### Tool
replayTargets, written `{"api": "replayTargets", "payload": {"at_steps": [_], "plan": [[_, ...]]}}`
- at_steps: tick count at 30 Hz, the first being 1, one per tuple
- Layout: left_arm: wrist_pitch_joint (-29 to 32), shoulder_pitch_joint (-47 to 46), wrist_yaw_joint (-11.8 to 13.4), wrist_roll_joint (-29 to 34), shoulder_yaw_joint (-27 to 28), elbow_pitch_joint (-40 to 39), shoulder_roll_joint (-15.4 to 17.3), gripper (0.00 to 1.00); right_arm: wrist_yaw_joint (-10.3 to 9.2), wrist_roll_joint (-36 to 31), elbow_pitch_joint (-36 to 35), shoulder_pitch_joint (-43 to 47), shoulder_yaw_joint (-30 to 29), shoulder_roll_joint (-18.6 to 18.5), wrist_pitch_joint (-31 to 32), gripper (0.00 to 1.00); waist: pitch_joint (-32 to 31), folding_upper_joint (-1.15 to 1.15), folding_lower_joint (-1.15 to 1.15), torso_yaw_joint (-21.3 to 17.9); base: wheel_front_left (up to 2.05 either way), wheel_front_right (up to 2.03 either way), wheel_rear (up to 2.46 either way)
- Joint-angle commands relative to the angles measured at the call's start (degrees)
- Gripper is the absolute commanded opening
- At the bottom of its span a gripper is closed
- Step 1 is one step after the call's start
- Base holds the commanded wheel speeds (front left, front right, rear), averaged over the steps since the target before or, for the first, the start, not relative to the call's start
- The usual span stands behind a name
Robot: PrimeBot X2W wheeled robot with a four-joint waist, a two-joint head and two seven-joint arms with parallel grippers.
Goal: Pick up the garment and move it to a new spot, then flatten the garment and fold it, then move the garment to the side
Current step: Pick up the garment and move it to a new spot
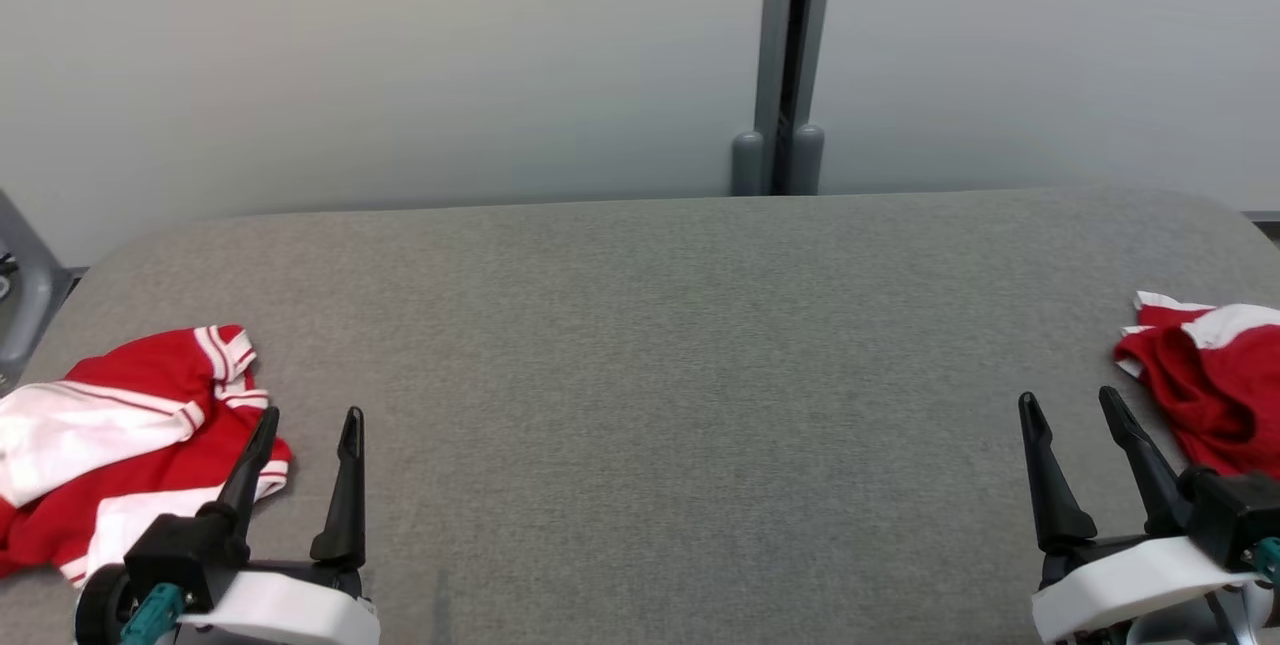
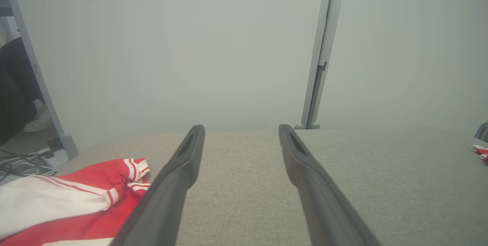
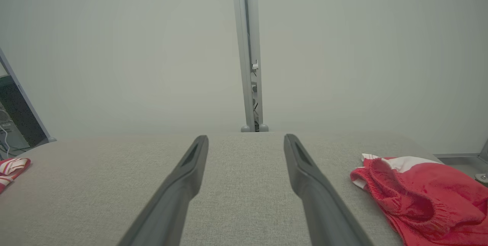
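Two garments [image 1: 120,445] [image 1: 1215,390] (red-white) at table [image 1: 640,325] side edges | hands [image 1: 310,415] [image 1: 1068,397] open

The setting is an indoor test area of the lab or office type. A table [image 1: 640,305] covered in grey fabric stands against plain pale partition panels [image 1: 400,55] joined by a grey metal post [image 1: 790,45]. Past the panel edge, loose cables [image 2: 19,164] lie on the floor near a person's white shoe [image 2: 37,123]. A dark equipment box [image 3: 13,120] stands beyond the table's left end.

I see grey padded table [image 1: 640,325] across lower frame | grey post [image 1: 778,55] upper centre | cables [image 2: 17,164] lower left
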Motion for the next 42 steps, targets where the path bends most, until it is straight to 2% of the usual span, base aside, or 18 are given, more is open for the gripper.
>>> {"api": "replayTargets", "payload": {"at_steps": [1, 7, 11, 19, 29, 42], "plan": [[-0.46, -1.35, -0.6, -0.61, 0.44, 0.14, 0.3, 1.0, 0.01, -0.55, -0.72, 0.65, 0.06, -0.31, 0.17, 1.0, 0.64, 0.0, 0.0, 3.14, 0.0, 0.0, 0.0], [-1.24, -3.5, -1.95, -1.64, 2.35, 0.82, 0.6, 1.0, 0.01, -0.42, -2.25, -0.33, 0.98, -0.48, 0.73, 1.0, 1.67, 0.0, 0.0, 11.82, 0.0, 0.0, 0.0], [-1.61, -3.95, -1.84, -1.43, 3.27, 1.06, 0.28, 1.0, 0.01, -0.12, -2.82, -1.41, 1.77, -0.54, 1.03, 1.0, 2.44, 0.0, 0.0, 17.21, 0.0, 0.0, 0.0], [-1.91, -2.97, -2.55, -1.08, 4.78, 0.98, -0.93, 1.0, 0.01, 0.62, -2.04, -2.34, 2.71, -0.15, 0.66, 1.0, 3.27, 0.0, 0.0, 24.88, 0.0, 0.0, 0.0], [-1.94, -3.28, -3.65, 0.11, 6.06, 0.5, -1.74, 1.0, 0.01, 0.81, -1.41, -2.68, 3.11, -0.02, 0.47, 1.0, 3.79, 0.0, 0.0, 26.95, 0.0, 0.0, 0.0], [-1.95, -7.95, -5.36, 1.4, 7.56, 1.98, -1.66, 1.0, 0.01, 0.78, -2.07, -4.15, 3.25, -0.64, 1.04, 1.0, 5.9, 0.0, 0.0, 25.4, 0.0, 0.0, 0.0]]}}
